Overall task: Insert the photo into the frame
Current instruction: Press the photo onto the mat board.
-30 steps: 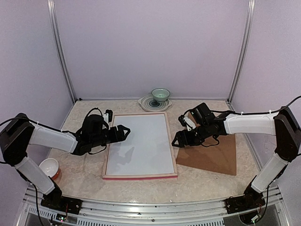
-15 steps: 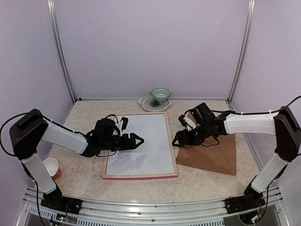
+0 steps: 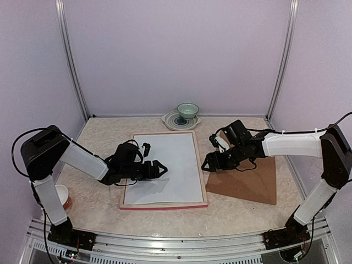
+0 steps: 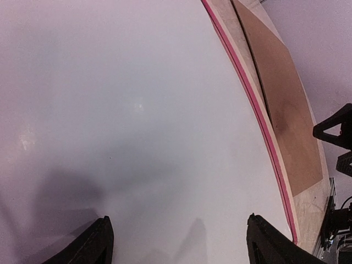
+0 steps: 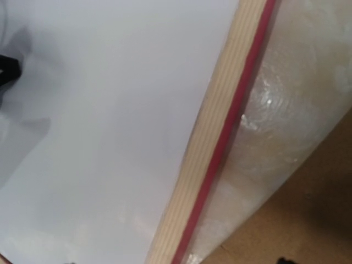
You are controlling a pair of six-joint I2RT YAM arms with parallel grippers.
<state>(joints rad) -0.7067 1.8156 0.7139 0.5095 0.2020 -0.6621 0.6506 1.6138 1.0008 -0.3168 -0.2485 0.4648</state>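
Note:
The frame [image 3: 164, 205] lies flat at mid-table, pale wood up with a pink-red edge [image 4: 258, 110], its right rail [image 5: 214, 154] running through the right wrist view. A plain white sheet [image 3: 170, 165] fills it. The photo's sunset print shows in no view, and I cannot tell whether this sheet is its back. My left gripper [image 3: 160, 169] hovers open just above the sheet's left half, fingertips [image 4: 104, 231] wide apart with nothing between them [image 4: 177, 217]. My right gripper [image 3: 208, 163] stands open just right of the frame's right rail, above the table.
A brown hardboard backing [image 3: 247, 181] lies flat on the table to the right of the frame, under my right arm. A green bowl [image 3: 187, 111] sits on a patterned plate [image 3: 171, 122] at the back. A white and red cup [image 3: 58, 195] stands near the left arm's base.
My left gripper has moved right and slightly nearer, from the frame's left rail to over the white sheet, still open. The right arm has not moved.

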